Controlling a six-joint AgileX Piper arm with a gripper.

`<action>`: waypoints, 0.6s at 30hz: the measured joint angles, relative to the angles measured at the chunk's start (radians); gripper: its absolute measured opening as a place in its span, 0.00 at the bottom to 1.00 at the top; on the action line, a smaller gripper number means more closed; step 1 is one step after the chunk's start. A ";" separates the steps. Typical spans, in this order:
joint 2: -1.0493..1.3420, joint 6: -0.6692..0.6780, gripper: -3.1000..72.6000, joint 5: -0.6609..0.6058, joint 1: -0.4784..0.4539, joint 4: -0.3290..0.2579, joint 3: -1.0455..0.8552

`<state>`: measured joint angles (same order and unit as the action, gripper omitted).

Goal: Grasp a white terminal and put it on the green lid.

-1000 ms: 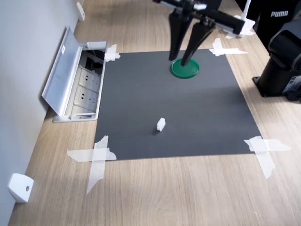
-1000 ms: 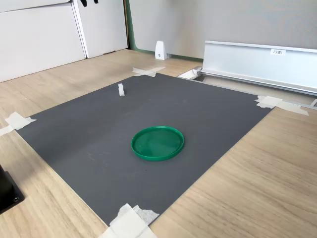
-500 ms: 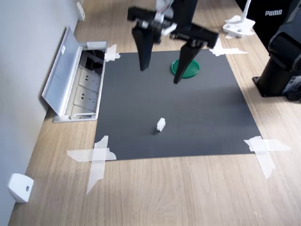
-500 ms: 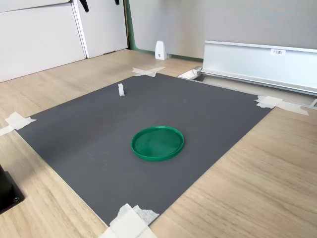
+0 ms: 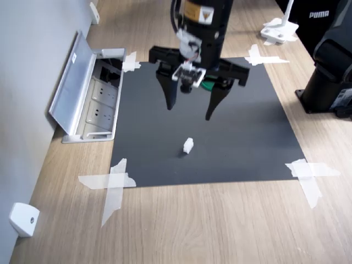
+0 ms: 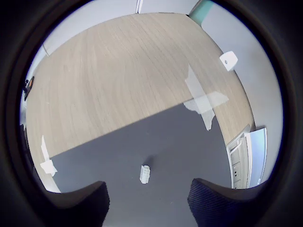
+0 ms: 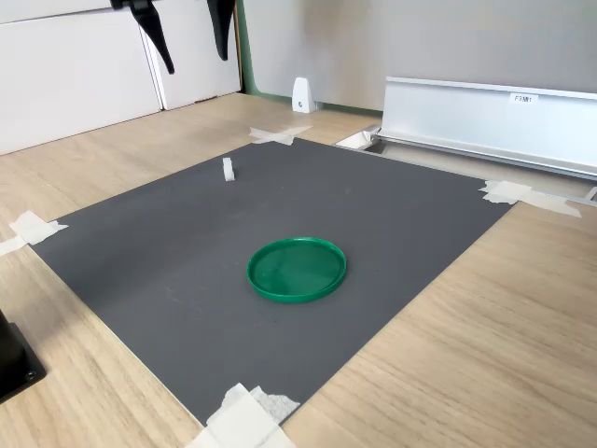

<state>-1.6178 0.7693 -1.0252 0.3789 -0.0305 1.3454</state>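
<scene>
The white terminal [image 5: 188, 145] [image 7: 228, 169] stands alone on the black mat, small and upright. My gripper [image 5: 190, 111] hangs open above the mat, between the lid and the terminal, its two black fingers spread wide and holding nothing. In the wrist view the terminal [image 6: 145, 173] lies just ahead of the gap between the fingers [image 6: 80, 203]. The green lid [image 7: 297, 269] is a flat round disc lying empty on the mat. In the first exterior view the arm covers it except for a green sliver [image 5: 205, 85]. In the second exterior view only the tips of the gripper [image 7: 196, 63] show at the top.
The black mat [image 5: 242, 137] is taped at its corners to a wooden table. An open floor socket box [image 5: 91, 99] with a raised metal lid lies at the first exterior view's left. A white wedge [image 5: 23, 219] sits at the front left. A black base [image 5: 330, 82] stands at the right.
The gripper has moved from above the green lid toward the white terminal and come lower, opening wide. The terminal and the lid have not moved.
</scene>
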 joint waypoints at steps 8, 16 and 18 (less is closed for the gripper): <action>-0.010 -0.082 0.98 0.143 0.000 0.010 -0.121; -0.083 -0.134 0.98 0.172 0.000 0.011 -0.134; -0.105 -0.134 0.98 0.172 0.000 0.013 -0.134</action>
<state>-1.7226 0.6354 -0.8527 0.3789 -0.0176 1.2116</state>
